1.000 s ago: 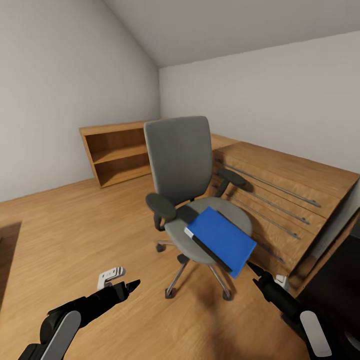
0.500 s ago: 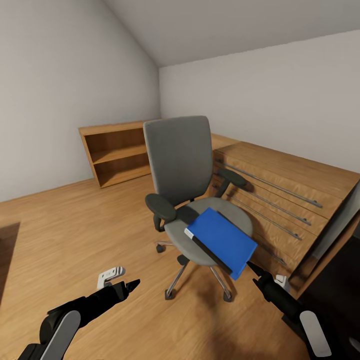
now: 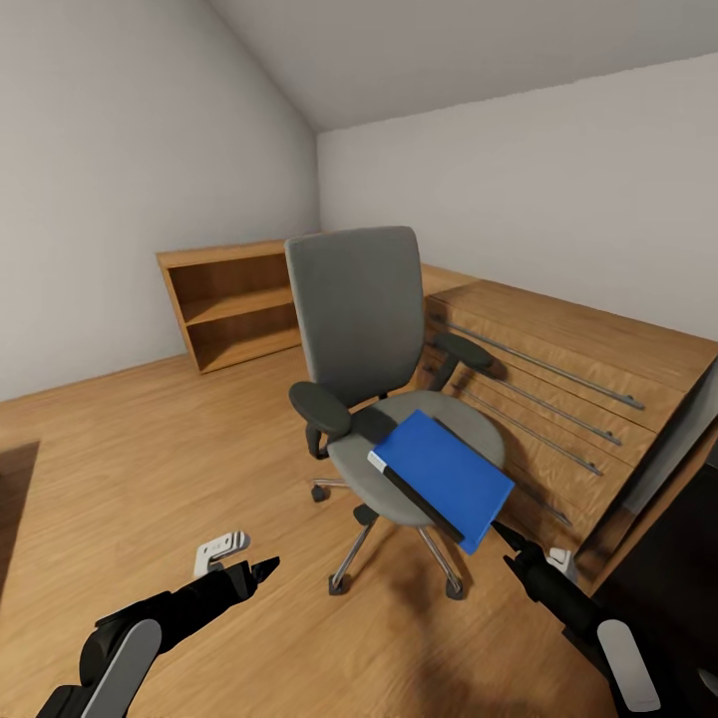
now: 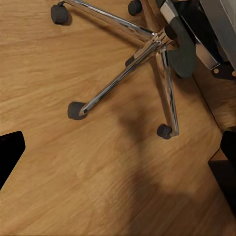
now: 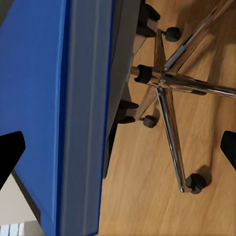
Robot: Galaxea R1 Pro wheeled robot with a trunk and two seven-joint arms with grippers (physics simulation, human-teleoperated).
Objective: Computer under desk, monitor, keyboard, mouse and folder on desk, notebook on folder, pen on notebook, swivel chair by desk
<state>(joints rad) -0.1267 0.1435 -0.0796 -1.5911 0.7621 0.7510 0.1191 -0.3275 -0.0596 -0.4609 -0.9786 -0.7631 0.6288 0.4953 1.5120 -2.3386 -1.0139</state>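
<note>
Swivel chair (image 3: 384, 369): grey padded seat and back, black armrests, chrome star base on casters; stands on the wood floor (image 3: 150, 449) just beside a light wooden low cabinet (image 3: 568, 389). Likely rolls and swivels freely under any sideways push.

Folder (image 3: 444, 477): bright blue, flat, rectangular; lies on the seat, one corner overhanging the front edge. Judged light, stiff, smooth-faced; best pinched by the overhanging edge.

Right gripper (image 3: 514, 546): just below that corner, jaws spread, holding nothing.

Left gripper (image 3: 249, 573): well above the floor, fingers apart, empty
</note>
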